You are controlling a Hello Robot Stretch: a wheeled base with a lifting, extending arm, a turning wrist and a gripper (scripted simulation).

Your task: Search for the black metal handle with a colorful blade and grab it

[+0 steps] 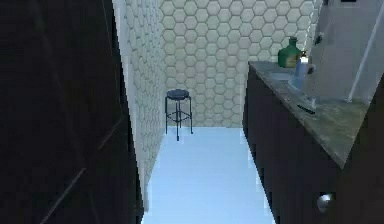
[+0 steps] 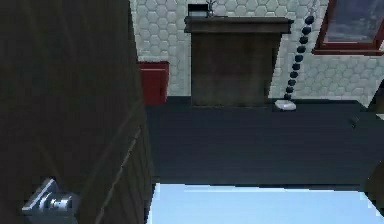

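Note:
A stone-topped counter [image 1: 335, 120] runs along the forward view's right. On it stand a green bottle [image 1: 291, 50], a small blue bottle [image 1: 300, 72] and a grey blurred item [image 1: 311, 100] that I cannot identify. In the arm side view a dark flat surface [image 2: 260, 140] crosses the middle. It carries a white base [image 2: 287, 104] with a column of dark beads [image 2: 297, 55] rising from it. A tiny dark speck [image 2: 357, 123] lies near its right end.
A dark door [image 1: 60, 110] fills the forward view's left, and the knob [image 2: 50, 200] of another door at its right appears in the arm side view. Pale floor [image 1: 205, 170] leads to a black stool [image 1: 179, 100] by the hexagon-tiled wall. A wooden cabinet [image 2: 235, 65] and a red bin [image 2: 153, 82] stand behind the dark surface.

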